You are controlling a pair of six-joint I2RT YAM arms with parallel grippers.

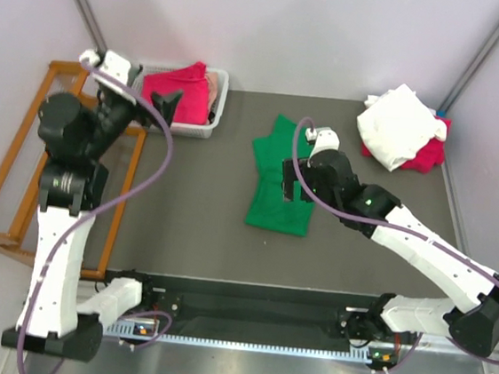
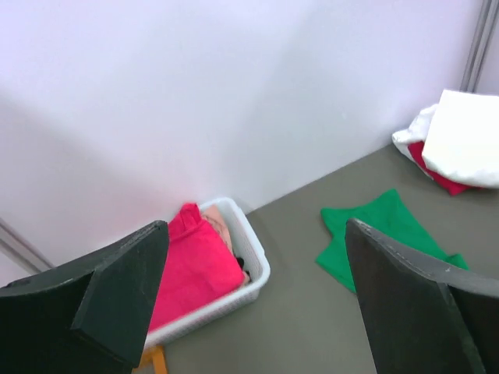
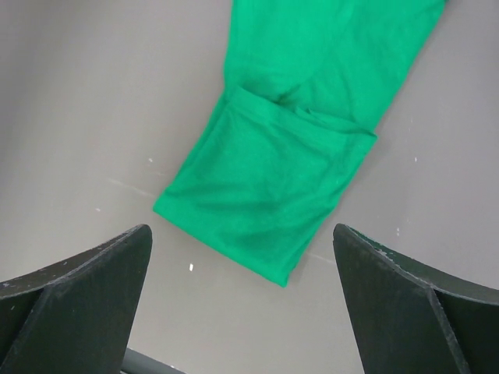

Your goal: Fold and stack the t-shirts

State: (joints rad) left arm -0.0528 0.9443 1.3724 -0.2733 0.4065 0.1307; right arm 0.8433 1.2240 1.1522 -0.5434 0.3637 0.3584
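A bright green t-shirt (image 1: pixel 270 203) lies partly folded in the middle of the table, with one layer doubled over its near end (image 3: pixel 269 199). My right gripper (image 1: pixel 289 186) hovers above it, open and empty (image 3: pixel 242 231), the shirt's near edge showing between the fingers. A crimson t-shirt (image 1: pixel 178 86) fills the white basket (image 1: pixel 219 94). My left gripper (image 1: pixel 165 104) hangs open and empty (image 2: pixel 257 226) in the air beside that basket (image 2: pixel 257 273), pointing about level toward the back wall. At the back right a white t-shirt (image 1: pixel 399 127) rests on a red one (image 1: pixel 430 155).
An orange wooden rack (image 1: pixel 4 184) stands off the table's left side, beside my left arm. Pale walls close in the back, with a metal post (image 1: pixel 477 59) in the right corner. A black rail (image 1: pixel 246 307) runs along the near edge between the arm bases.
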